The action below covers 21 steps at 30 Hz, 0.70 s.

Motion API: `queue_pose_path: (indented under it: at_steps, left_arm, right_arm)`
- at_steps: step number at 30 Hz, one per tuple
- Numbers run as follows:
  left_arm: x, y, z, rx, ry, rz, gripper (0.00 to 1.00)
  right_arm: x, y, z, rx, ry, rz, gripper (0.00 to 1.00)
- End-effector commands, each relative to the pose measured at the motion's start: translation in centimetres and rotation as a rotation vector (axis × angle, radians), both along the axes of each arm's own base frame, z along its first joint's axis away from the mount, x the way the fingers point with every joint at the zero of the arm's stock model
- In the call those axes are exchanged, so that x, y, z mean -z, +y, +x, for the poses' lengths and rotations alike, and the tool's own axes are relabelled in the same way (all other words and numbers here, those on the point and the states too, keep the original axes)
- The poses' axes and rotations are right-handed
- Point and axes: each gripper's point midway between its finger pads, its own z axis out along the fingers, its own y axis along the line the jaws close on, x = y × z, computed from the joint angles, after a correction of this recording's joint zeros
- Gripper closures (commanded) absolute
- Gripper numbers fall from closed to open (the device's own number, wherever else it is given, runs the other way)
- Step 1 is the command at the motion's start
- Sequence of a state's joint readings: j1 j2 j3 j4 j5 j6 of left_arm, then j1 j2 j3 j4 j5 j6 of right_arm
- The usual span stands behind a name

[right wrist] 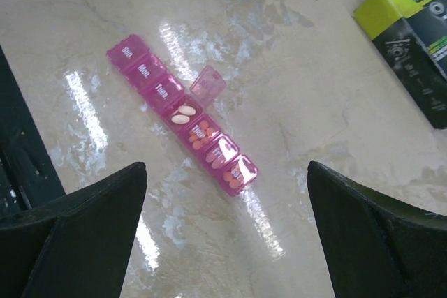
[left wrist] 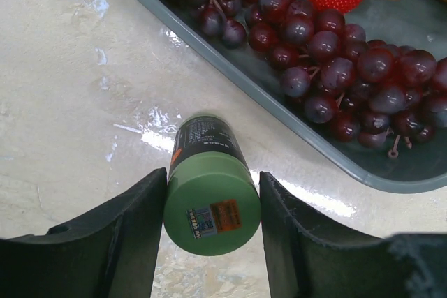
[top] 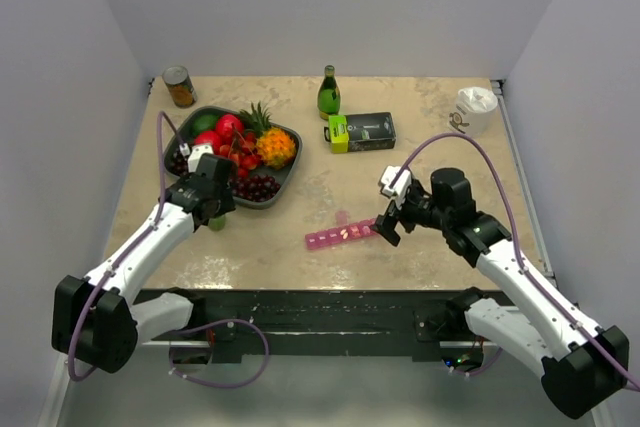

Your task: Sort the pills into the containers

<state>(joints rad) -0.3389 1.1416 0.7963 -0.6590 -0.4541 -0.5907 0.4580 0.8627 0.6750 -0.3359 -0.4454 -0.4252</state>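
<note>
As left tool (left wrist: 213, 175) opens at bottle (left wrist: 210, 209), right tool (right wrist: 225, 167) gapes beside organiser (right wrist: 183, 114) end

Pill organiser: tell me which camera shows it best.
Right wrist. The pill organiser lies whole and close, day labels legible, one lid open over white pills. Top external shows it only as a small pink strip. Left wrist misses it, showing the green bottle instead.

top camera overlooks the whole table (top: 428, 239) from behind the arms, left wrist looks down close at the fruit tray's (left wrist: 279, 112) edge, right wrist from higher at the pill organiser (right wrist: 183, 114).
</note>
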Motion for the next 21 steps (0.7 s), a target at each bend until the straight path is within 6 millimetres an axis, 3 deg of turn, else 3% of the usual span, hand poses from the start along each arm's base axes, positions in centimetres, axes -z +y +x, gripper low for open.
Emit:
queue_pose_path:
  at_steps: [1, 7, 11, 16, 18, 20, 21]
  left_arm:
    - [-0.1, 1.1, 0.2, -0.055, -0.013, 0.002, 0.41]
    - [-2.0, 1.8, 0.4, -0.087, -0.048, -0.009, 0.25]
    - [-2.5, 2.3, 0.1, -0.116, -0.061, -0.012, 0.22]
    - [-6.1, 2.2, 0.1, -0.064, -0.133, -0.021, 0.19]
    - [-8.2, 0.3, 0.2, 0.107, -0.177, -0.062, 0.18]
    - [-11.2, -2.2, 0.6, 0.286, -0.300, -0.132, 0.18]
    - [-11.7, -5.6, -0.1, 0.514, -0.321, -0.213, 0.20]
  right_arm:
    - [0.2, 1.1, -1.5, -0.107, 0.013, 0.034, 0.01]
    - [0.2, 1.1, -2.0, -0.203, -0.016, -0.036, 0.01]
    - [-0.1, 1.3, -1.7, -0.234, -0.021, -0.057, 0.01]
    - [0.0, 1.3, -2.2, -0.326, -0.027, -0.112, 0.01]
    - [1.3, 1.1, -4.3, -0.515, -0.055, -0.181, 0.01]
    - [1.5, 0.8, -4.6, -0.641, -0.157, -0.248, 0.01]
    - [2.2, 0.7, -4.8, -0.675, -0.145, -0.269, 0.01]
